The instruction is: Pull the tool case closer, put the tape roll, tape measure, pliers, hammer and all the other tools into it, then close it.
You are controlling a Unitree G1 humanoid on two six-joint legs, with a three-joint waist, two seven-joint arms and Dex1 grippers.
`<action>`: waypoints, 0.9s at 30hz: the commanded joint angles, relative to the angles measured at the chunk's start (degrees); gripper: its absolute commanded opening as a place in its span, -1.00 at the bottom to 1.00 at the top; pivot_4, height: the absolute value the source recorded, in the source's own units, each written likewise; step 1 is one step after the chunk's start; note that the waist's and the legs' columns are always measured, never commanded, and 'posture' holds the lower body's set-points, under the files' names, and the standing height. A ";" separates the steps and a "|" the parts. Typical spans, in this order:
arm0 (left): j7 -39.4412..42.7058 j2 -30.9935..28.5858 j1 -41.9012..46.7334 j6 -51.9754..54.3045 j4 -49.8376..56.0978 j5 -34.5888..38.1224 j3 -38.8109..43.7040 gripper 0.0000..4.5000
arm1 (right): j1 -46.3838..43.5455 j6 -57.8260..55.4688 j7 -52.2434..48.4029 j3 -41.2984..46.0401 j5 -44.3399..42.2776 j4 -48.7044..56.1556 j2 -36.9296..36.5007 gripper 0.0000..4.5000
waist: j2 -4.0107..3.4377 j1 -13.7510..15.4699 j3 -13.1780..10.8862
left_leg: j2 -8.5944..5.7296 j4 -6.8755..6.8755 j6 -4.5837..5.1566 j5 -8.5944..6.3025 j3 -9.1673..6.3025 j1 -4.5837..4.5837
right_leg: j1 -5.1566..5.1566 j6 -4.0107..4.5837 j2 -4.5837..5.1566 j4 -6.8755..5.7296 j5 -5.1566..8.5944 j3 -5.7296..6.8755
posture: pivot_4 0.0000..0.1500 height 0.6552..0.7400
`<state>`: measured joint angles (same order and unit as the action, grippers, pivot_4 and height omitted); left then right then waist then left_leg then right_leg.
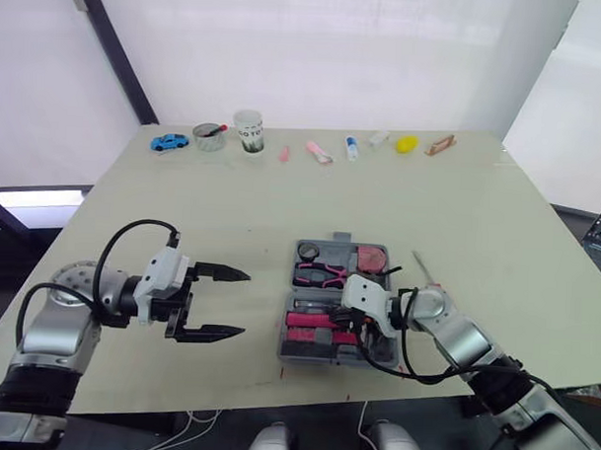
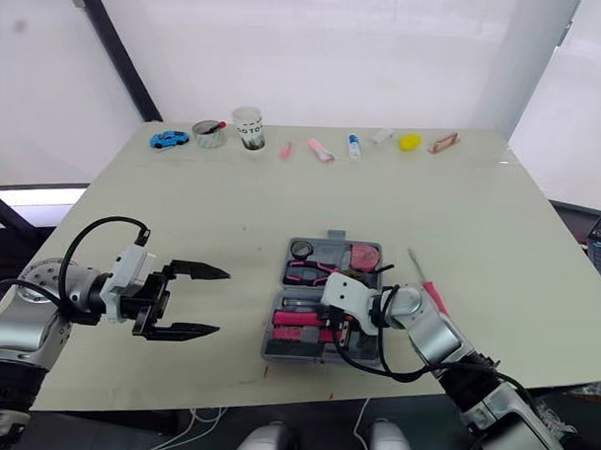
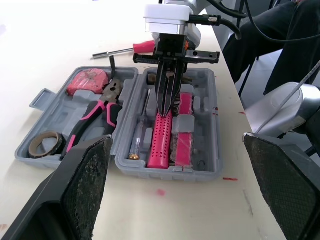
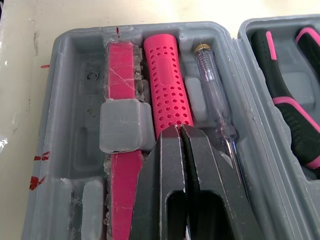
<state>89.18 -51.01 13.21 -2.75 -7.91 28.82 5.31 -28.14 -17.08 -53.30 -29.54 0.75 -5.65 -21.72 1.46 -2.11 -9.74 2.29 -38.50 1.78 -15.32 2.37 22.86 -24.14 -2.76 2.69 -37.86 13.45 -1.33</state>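
Grey, moulded and plastic, the tool case [image 3: 170, 172] was laid open on the surface [image 1: 232, 203] (tape roll [image 3: 45, 144], pliers [image 3: 95, 117], tape measure [image 3: 88, 81] nested inside). The right tool [image 4: 179, 131] was pressed together over a perforated pink handle [image 4: 167, 90]; the left tool [image 1: 244, 303] was spread.

The grey plastic tool case [image 3: 150, 174] lies open and flat near the front edge of the tabletop [image 1: 281, 205] — both halves face up. One half holds a dark tape roll [image 3: 45, 143], black-and-pink pliers [image 3: 97, 112] and a red tape measure [image 3: 89, 81]. The other holds a clear tester screwdriver [image 3: 140, 140], a pink perforated handle [image 3: 161, 137] and a pink bar [image 3: 182, 145], side by side. A red-handled screwdriver [image 3: 142, 47] lies on the tabletop just beside the case — outside it.
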 commanded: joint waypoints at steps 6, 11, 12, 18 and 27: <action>-1.53 0.62 -0.97 2.95 -0.34 1.19 1.85 1.00 | 4.60 2.47 2.31 10.64 -6.86 6.64 0.81 -0.96 | -0.01 0.16 -0.01 | 0.00 -0.01 0.00 0.00 0.01 0.04 | 0.00 0.00 0.01 0.02 0.00 -0.01 | 1.00 1.00; -4.85 2.19 -2.85 2.17 -3.70 0.29 4.34 1.00 | 11.21 4.41 5.50 20.40 -12.00 12.25 -0.59 -0.96 | -0.01 0.39 -0.01 | 0.00 0.00 0.00 0.00 0.00 0.04 | 0.00 -0.01 0.02 0.03 0.00 0.00 | 1.00 1.00; -5.60 2.53 -3.23 2.08 -4.34 0.28 4.89 1.00 | 12.59 4.31 6.49 22.35 -12.93 13.35 -0.69 -0.96 | 0.00 0.40 0.00 | 0.00 0.01 0.00 0.00 -0.02 0.04 | 0.00 0.00 0.02 0.02 0.00 0.01 | 1.00 1.00; -12.69 5.53 -6.42 -2.54 -10.68 -2.20 9.06 1.00 | 23.58 7.41 11.97 36.61 -17.79 18.27 -2.02 -0.74 | 0.00 0.87 0.00 | 0.00 0.00 0.00 0.00 0.03 0.01 | 0.01 -0.01 0.02 0.01 0.00 -0.03 | 1.00 1.00; -19.13 8.61 -13.54 -2.44 -11.02 -0.63 15.49 1.00 | 41.80 13.38 13.72 50.47 -23.31 19.20 -1.35 0.99 | 0.01 1.37 0.02 | 0.02 0.00 0.00 0.00 0.07 -0.11 | 0.11 0.00 0.05 0.03 0.00 -0.07 | 1.00 1.00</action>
<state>70.69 -42.41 0.65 -4.47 -19.73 27.17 18.60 12.61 -5.83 -39.83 17.82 -20.91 12.43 -23.04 1.47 -0.73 -9.72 2.32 -38.50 1.78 -15.32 2.46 22.73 -24.01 -2.76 2.74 -37.83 13.46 -1.41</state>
